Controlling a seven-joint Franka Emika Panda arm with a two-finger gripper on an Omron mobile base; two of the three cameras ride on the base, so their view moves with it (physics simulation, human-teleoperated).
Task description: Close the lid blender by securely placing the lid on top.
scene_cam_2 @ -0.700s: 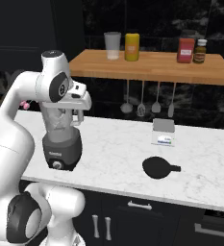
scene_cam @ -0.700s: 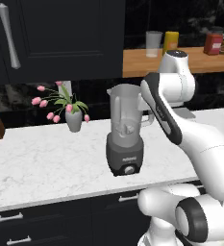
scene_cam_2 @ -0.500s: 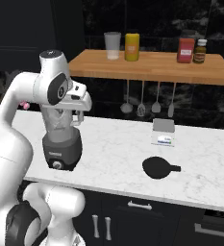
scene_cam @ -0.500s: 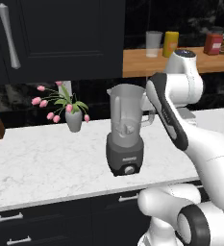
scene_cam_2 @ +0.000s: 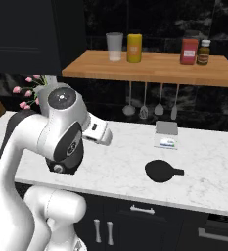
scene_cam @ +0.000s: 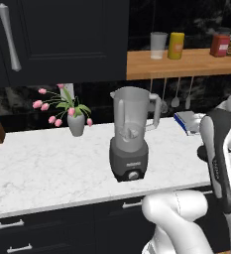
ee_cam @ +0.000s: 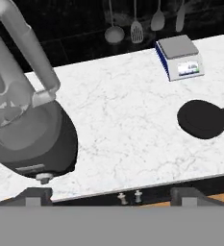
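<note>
The blender (scene_cam: pixel 131 136), a tall translucent grey jar on a dark base with a front knob, stands uncovered on the marble counter. In the hand view the blender (ee_cam: pixel 27 120) is close at the left. The lid (scene_cam_2: pixel 160 171), a flat black disc with a side tab, lies on the counter to the right, near the front edge, and the lid (ee_cam: pixel 202 118) sits at the right of the hand view. My gripper (ee_cam: pixel 111 196) is open and holds nothing. It hovers over the counter between the blender and the lid. My arm hides most of the blender in the right base view.
A blue-and-white kitchen scale (scene_cam_2: pixel 166 135) stands behind the lid by the wall. Ladles and spatulas (scene_cam_2: pixel 144 100) hang under a wooden shelf (scene_cam_2: pixel 149 68) bearing a cup and jars. A vase of pink flowers (scene_cam: pixel 70 111) stands left of the blender.
My arm has swung from beside the blender jar's top to the right and lower, so the hand now faces the counter between blender and lid. The blender and lid stayed put.
</note>
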